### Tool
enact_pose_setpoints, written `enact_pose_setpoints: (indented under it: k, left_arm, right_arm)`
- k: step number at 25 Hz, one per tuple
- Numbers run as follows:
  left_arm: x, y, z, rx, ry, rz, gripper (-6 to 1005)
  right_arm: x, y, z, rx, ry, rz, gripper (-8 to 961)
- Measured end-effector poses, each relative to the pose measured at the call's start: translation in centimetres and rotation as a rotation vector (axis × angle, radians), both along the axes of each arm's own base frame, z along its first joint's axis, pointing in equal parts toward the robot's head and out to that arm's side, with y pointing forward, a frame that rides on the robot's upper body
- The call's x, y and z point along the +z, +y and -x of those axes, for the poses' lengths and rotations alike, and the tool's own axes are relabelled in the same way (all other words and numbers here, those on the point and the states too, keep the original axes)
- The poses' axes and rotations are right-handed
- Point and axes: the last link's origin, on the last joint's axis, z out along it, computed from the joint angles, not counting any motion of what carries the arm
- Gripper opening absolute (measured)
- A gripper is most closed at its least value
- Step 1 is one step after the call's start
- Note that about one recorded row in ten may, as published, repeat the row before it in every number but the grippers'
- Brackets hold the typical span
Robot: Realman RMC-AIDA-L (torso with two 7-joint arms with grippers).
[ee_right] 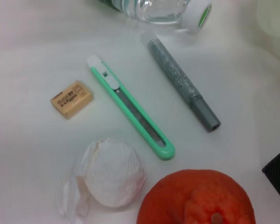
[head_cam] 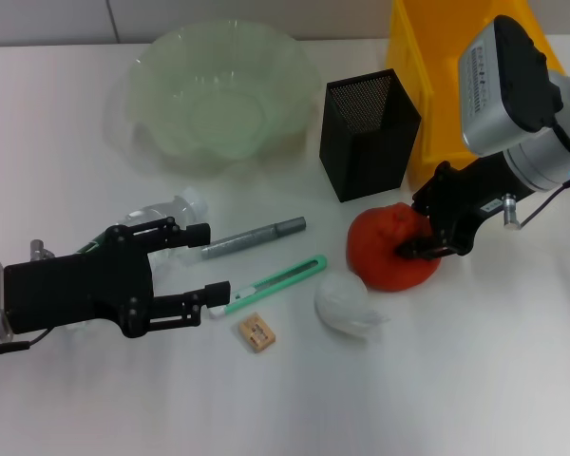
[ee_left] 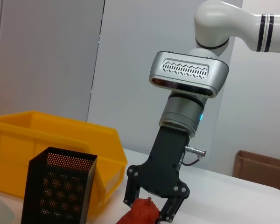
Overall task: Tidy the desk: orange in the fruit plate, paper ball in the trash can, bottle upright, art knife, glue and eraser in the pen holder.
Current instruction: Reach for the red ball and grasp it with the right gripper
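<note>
My right gripper (head_cam: 424,234) is closing on the top of the orange (head_cam: 388,252), which rests on the table beside the black mesh pen holder (head_cam: 369,133); the left wrist view shows that right gripper (ee_left: 149,207) straddling the orange (ee_left: 141,213). My left gripper (head_cam: 211,261) hangs open at the left, over the lying clear bottle (head_cam: 163,211). Between the arms lie the grey glue stick (head_cam: 256,236), green art knife (head_cam: 277,281), tan eraser (head_cam: 256,332) and white paper ball (head_cam: 344,304). The green glass fruit plate (head_cam: 166,71) stands at the back.
The yellow trash can (head_cam: 437,95) stands at the back right, behind the pen holder. In the right wrist view the art knife (ee_right: 130,112), glue (ee_right: 182,84), eraser (ee_right: 71,99) and paper ball (ee_right: 114,172) lie close together near the orange (ee_right: 196,198).
</note>
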Motion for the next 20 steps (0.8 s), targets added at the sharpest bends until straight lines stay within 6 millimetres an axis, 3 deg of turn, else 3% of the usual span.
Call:
enact_pose_setpoints:
  k: [2,20]
  left_arm:
    - [0.0,0.0,0.0,0.0,0.0,0.0,685]
    - [0.03,0.02,-0.03,-0.002,0.0,0.0,676]
  right_arm:
    - [0.0,0.01,0.03,-0.001,0.003,-0.001,361]
    - [0.18,-0.19,-0.3,-0.001,0.005,-0.009,241]
